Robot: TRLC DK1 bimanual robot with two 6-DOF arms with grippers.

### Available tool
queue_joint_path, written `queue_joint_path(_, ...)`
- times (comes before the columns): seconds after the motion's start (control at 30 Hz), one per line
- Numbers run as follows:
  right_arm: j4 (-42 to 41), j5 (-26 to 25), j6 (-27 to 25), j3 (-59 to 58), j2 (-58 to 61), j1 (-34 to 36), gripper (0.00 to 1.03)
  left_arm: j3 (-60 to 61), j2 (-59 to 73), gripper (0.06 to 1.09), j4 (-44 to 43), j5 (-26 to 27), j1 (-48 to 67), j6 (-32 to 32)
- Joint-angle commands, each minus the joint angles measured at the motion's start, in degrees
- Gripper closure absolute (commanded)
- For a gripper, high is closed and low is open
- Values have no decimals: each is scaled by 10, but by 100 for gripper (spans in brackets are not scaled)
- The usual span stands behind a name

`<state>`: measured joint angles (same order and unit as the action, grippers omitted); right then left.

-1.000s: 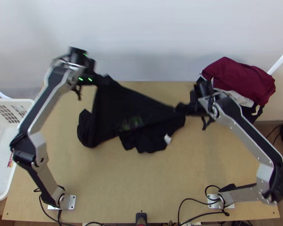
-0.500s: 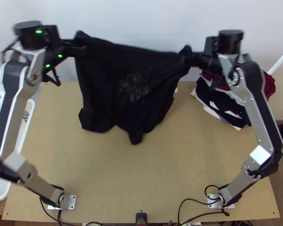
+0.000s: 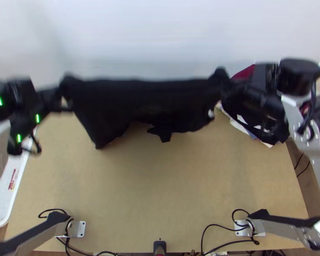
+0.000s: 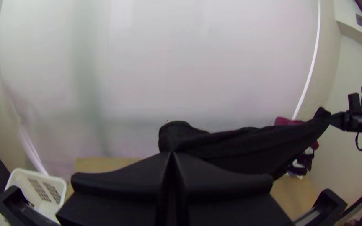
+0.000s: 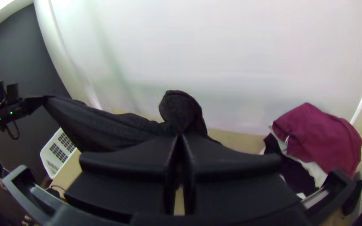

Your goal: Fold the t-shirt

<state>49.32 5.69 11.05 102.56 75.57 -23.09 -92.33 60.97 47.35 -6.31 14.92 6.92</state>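
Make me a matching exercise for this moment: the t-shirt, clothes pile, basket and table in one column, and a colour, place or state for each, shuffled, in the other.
Column 1
1. T-shirt
2. Clothes pile
3. Basket
4. Table

Column 2
A. Maroon on top, at the far right in the top view
B. Pale wood colour
C. Black, stretched between the left claw and the right claw
D. White, at the left edge of the top view

Right pairs: 1-C, 2-A, 3-D, 4-B
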Motion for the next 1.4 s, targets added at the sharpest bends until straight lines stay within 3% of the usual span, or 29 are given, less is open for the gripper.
queue_joint_path(0.0, 23, -38, -7, -76, -37, 14, 100, 103, -86, 105, 34, -24, 4, 6)
queue_joint_path(0.33, 5, -32, 6, -296, -50, 10, 100, 354, -132, 105, 80, 75, 56, 20)
queue_joint_path(0.47, -34, -32, 7, -388, -46, 11, 100, 393, -83, 105, 79, 79, 84, 19)
queue_joint_path(0.8, -102, -29, 12, -497, -28, 11, 100, 409, 36, 103, -22, 80, 115, 22)
queue_joint_path(0.83, -103, -29, 13, -498, -26, 11, 100, 403, 49, 95, -23, 80, 119, 27)
queue_joint_path(0.93, -103, -29, 19, -499, -30, 8, 100, 385, 63, 43, -5, 81, 154, 23)
queue_joint_path(0.97, -103, -30, 20, -499, -33, 8, 100, 379, 62, 34, 10, 89, 169, 19)
queue_joint_path(1.17, -103, -30, 19, -508, -47, 9, 100, 356, 19, 33, 124, 141, 193, -23)
queue_joint_path(1.37, -104, -29, 26, -512, -50, -1, 100, 305, 62, 33, 86, 142, 64, -38)
